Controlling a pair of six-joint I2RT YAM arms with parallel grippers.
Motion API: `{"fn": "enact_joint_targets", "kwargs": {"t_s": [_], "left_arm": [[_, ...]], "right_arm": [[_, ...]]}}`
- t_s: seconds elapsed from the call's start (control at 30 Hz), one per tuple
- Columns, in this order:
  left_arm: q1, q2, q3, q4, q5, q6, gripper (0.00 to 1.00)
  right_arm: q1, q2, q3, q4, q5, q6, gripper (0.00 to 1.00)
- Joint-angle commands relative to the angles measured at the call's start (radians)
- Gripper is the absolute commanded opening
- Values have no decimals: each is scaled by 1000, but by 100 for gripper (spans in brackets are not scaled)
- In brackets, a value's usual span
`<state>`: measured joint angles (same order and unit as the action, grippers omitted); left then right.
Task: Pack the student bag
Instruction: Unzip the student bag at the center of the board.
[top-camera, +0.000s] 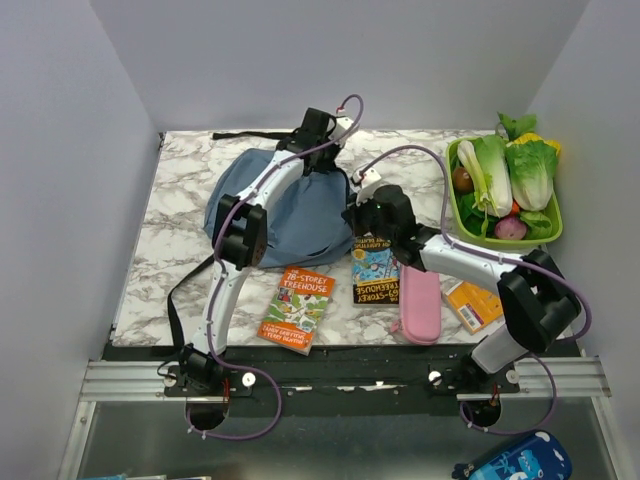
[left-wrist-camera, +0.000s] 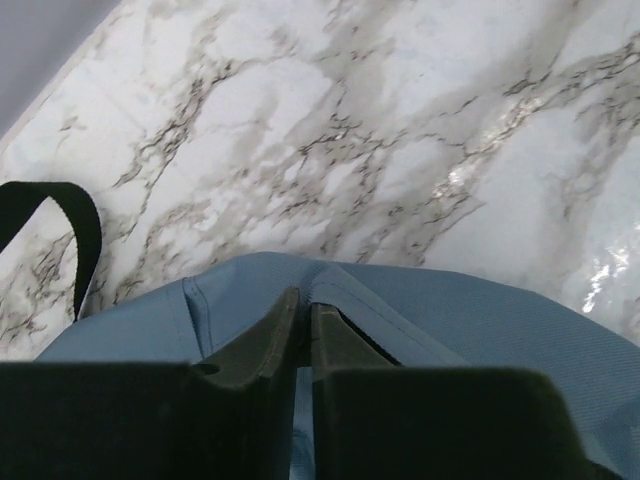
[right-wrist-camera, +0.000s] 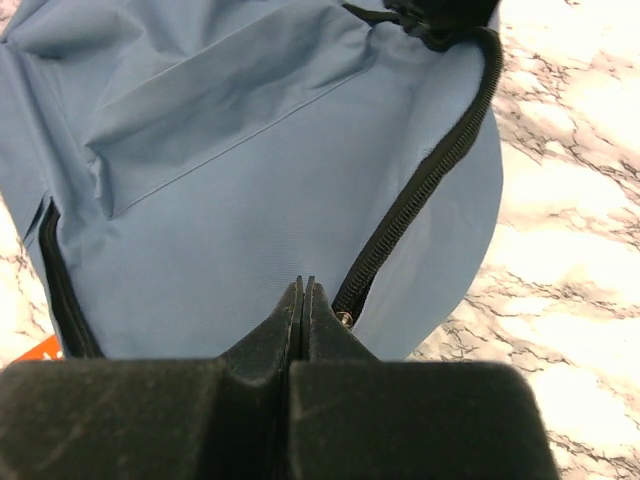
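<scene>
The student bag (top-camera: 290, 215), dusty-blue fabric, lies at the back middle of the marble table. My left gripper (top-camera: 318, 160) is at the bag's far top edge. In the left wrist view it (left-wrist-camera: 304, 305) is just opening at a raised fold of the bag's fabric (left-wrist-camera: 450, 320). My right gripper (top-camera: 352, 215) is at the bag's right side. In the right wrist view it (right-wrist-camera: 303, 285) is shut at the lower end of the bag's black zipper (right-wrist-camera: 430, 180), with a small metal piece of the zipper pull (right-wrist-camera: 343, 318) beside its fingertip.
Two "Treehouse" books (top-camera: 297, 308) (top-camera: 375, 270) lie in front of the bag, then a pink pencil case (top-camera: 420, 305) and an orange booklet (top-camera: 475, 305). A green tray (top-camera: 553, 235) of vegetables stands at the back right. A black strap (top-camera: 185, 290) trails off the left. A blue pouch (top-camera: 515, 460) lies below the table.
</scene>
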<state>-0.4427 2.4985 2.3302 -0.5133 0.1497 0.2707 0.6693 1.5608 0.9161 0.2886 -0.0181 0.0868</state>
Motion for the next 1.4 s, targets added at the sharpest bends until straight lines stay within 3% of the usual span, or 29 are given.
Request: {"fn": "enact_joint_targets", "kwargs": {"t_s": [0.0,0.2,0.27,0.3,0.37,0.4,0.5,0.53,0.63,0.73,0.9,0.97,1.03,1.23,1.37], "left_arm": [[88,-47,-41,15,-62,-68,24],[131,-153,-181,13,-41,-18,41],[133,-207,-251,27,-27,4,57],[133,-226,-270,35,-6,5,74],[131,-279,-299,21,57,4,87],[130,-299,-313,22,121,-2,99],[118,-387,-419,79,265,22,99],[113,-414,-443,90,374,62,99],[78,-396,-454,87,497,137,99],[42,-310,-353,3,563,280,99],[2,-107,15,-286,686,530,99],[-5,-17,157,-344,697,521,99],[-5,13,185,-344,709,487,99],[-14,-82,-35,-191,696,366,99],[-16,-105,-106,-91,708,129,99]], "right_arm": [[23,27,59,-92,67,45,1],[-42,94,136,-181,145,96,1],[-62,111,148,-193,145,100,1],[-76,114,152,-198,150,102,1],[-83,119,156,-203,158,103,1],[-89,120,155,-203,159,106,1],[-97,120,147,-201,158,117,1],[-99,122,144,-200,156,122,1],[-102,113,119,-178,139,129,1],[-102,93,84,-143,129,126,1],[-105,53,50,-92,112,103,1],[-105,27,35,-72,92,93,1],[-105,6,14,-31,80,83,1],[-105,-24,-34,14,46,64,1],[-106,-13,-37,35,23,64,1]]}}
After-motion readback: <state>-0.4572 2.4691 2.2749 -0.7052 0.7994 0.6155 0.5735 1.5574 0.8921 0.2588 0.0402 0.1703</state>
